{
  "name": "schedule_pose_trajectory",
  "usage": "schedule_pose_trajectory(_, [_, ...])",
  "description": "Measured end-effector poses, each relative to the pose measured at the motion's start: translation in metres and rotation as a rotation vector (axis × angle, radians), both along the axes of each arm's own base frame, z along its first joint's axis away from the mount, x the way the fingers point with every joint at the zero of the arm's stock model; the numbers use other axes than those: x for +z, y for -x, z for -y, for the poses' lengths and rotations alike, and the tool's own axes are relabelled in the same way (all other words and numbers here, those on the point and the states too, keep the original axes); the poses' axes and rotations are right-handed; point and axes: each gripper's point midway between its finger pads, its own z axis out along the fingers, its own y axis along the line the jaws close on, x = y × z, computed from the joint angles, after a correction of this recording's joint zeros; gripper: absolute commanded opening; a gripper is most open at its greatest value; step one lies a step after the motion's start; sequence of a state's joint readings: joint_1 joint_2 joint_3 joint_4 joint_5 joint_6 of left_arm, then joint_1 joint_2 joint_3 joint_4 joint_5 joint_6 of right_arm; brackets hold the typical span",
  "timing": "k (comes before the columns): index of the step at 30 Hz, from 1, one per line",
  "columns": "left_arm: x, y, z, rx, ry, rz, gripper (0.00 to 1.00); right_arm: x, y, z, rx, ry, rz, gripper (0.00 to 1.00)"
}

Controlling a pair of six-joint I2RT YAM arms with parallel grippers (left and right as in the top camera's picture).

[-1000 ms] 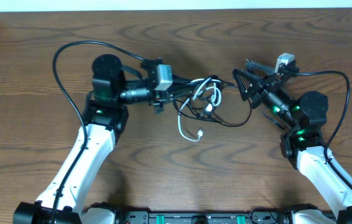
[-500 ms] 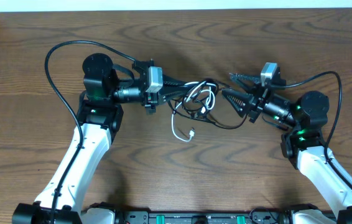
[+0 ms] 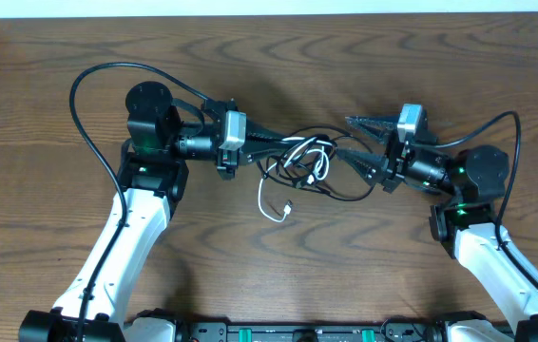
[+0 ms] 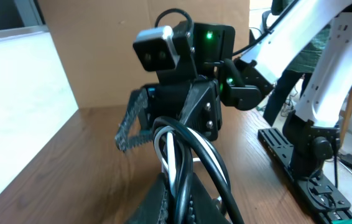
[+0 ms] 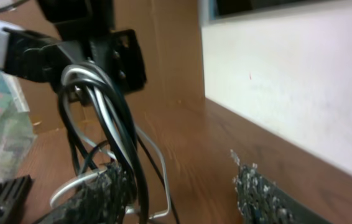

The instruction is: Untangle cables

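Compared with a second ago, the left gripper (image 3: 256,141) sits farther left, the cables (image 3: 303,158) drawn along with it; the right gripper (image 3: 345,137) now points left, nearer the bundle; the white plug end (image 3: 288,211) lies farther left.

Top-down overhead; opposed close-ups on cables (image 3: 299,150)

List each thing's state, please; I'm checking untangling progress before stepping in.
Left hand: shut on thin black and white cables.
Right hand: open, one finger at the tangle.
Cables: tangled, hanging from the left hand.
White plug end: hanging loose above the wooden table.
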State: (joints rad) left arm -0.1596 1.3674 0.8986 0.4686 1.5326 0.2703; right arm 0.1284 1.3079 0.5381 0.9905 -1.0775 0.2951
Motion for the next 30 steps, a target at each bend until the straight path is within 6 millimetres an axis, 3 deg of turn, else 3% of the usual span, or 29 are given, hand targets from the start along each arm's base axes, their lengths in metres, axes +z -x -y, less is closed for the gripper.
schedule_pose_trajectory(4, [0.000, 0.002, 0.000, -0.012, 0.001, 0.001, 0.08, 0.011, 0.005, 0.000, 0.015, -0.011, 0.070, 0.60])
schedule_pose_trajectory(14, [0.000, 0.012, 0.012, -0.057, 0.002, 0.015, 0.08, 0.015, 0.007, -0.002, 0.018, -0.016, 0.093, 0.60])
schedule_pose_trajectory(30, [-0.008, 0.008, 0.014, -0.061, -0.002, -0.011, 0.08, 0.024, 0.010, -0.006, 0.018, -0.039, 0.119, 0.55])
